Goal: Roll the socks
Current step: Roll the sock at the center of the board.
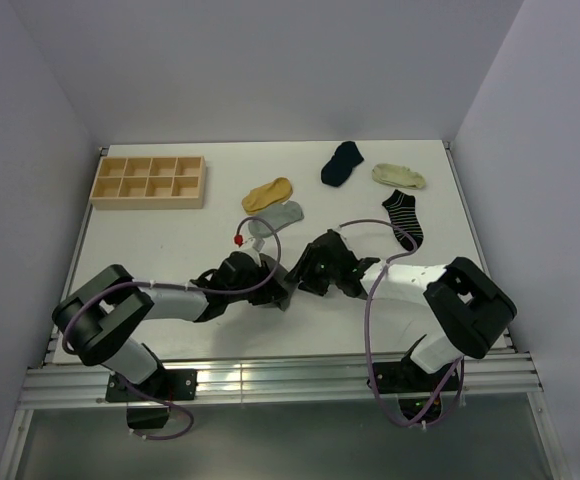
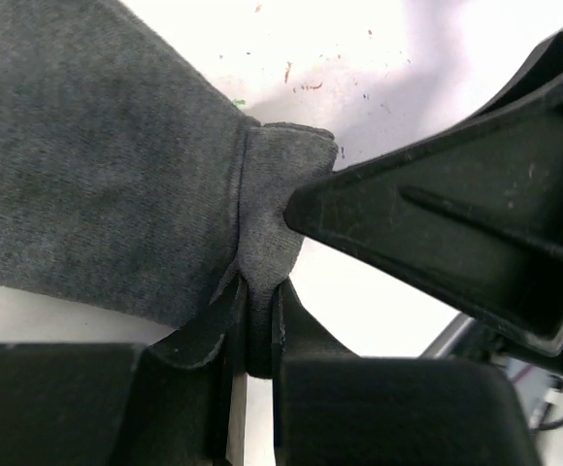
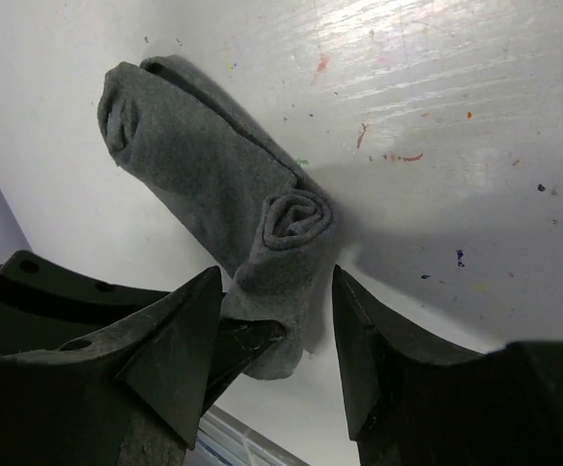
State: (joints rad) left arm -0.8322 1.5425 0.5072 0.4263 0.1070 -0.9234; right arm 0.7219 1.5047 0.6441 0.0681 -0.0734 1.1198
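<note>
From the top view, the wooden tray sits at the far left of the worktop, two rows of four compartments with bare wood showing in each. Just right of the tray lies the mustard-yellow sock, touching the light grey sock, which lies a little nearer the arms. Farther right of the tray are the navy sock, then the cream sock, and the striped sock nearer than those two. Well to the near right of the tray, the left arm and right arm bring their jaws tip to tip over one spot. The sock there cannot be made out under the black fingers

From the left wrist view, the dark grey sock lies flat on the worktop. The left jaws are pressed together on a bunched fold at its end. One finger of the right jaws touches that fold from the side

From the right wrist view, the dark grey sock lies slantwise with its near end wound into a small roll. The right jaws are spread, one finger on either side of the roll, neither clearly pressing it. The left jaws pinch the lower end of the roll
</note>
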